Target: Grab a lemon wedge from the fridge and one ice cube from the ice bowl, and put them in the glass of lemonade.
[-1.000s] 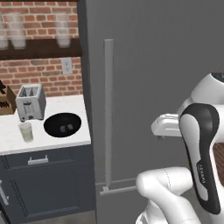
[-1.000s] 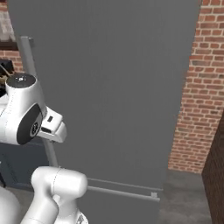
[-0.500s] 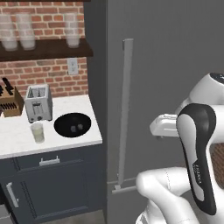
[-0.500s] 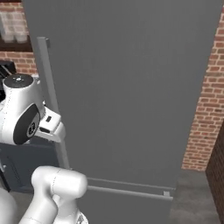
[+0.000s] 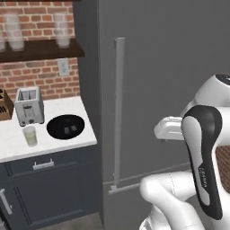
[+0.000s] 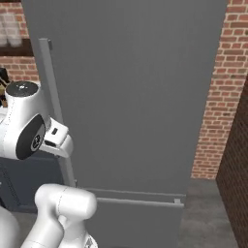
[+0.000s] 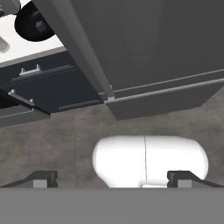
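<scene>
The tall grey fridge point(image 5: 170, 67) stands shut, its long bar handle point(image 5: 119, 112) running down the door's left side. The lemon wedge is hidden behind that door. On the white counter point(image 5: 13, 146) left of the fridge sits the black ice bowl point(image 5: 66, 126) with small cubes in it. The glass of lemonade point(image 5: 30, 135) stands just left of the bowl. My gripper point(image 7: 113, 178) is open and holds nothing; it hangs in front of the fridge, right of the handle, looking down at the floor. The bowl point(image 7: 33, 22) and fridge handle point(image 7: 83, 52) lie to the left of it.
A toaster point(image 5: 29, 105) and a knife block point(image 5: 3, 105) stand at the back of the counter. Frosted glasses point(image 5: 63, 29) sit on a wooden shelf above. Dark cabinet drawers point(image 5: 45, 188) lie below the counter. A brick wall point(image 6: 223, 97) flanks the fridge's right side.
The whole picture has shifted sideways and the fridge looks slightly smaller, so the base has driven. The arm holds the same pose in front of the fridge door.
</scene>
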{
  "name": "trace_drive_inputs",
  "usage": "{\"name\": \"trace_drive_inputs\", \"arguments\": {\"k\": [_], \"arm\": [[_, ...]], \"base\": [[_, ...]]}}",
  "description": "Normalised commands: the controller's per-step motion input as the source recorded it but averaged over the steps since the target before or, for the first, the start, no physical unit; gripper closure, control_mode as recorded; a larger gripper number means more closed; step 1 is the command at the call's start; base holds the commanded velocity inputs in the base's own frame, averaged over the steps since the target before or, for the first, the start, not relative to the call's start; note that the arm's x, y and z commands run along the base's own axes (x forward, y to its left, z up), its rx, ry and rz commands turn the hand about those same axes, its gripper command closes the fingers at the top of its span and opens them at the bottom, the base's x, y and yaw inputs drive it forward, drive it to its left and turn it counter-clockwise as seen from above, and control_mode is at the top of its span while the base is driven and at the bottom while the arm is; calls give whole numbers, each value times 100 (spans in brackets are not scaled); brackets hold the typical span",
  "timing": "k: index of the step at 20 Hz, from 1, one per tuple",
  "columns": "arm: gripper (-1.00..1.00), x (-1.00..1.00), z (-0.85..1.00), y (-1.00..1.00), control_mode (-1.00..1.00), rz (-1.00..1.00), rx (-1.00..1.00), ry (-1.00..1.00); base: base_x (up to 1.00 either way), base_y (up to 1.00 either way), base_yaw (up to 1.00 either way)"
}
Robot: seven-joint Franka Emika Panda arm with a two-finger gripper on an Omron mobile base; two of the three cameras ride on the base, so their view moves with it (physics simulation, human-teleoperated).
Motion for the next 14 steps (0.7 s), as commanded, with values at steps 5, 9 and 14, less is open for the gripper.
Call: {"name": "trace_drive_inputs", "arguments": {"k": [5,9,14], "arm": [[-100,0,0,0,100,0,0,0],[-100,0,0,0,100,0,0,0],[-100,0,0,0,100,0,0,0]], "base": [[-47,0,-4],[-36,1,0],[-14,12,6]]}}
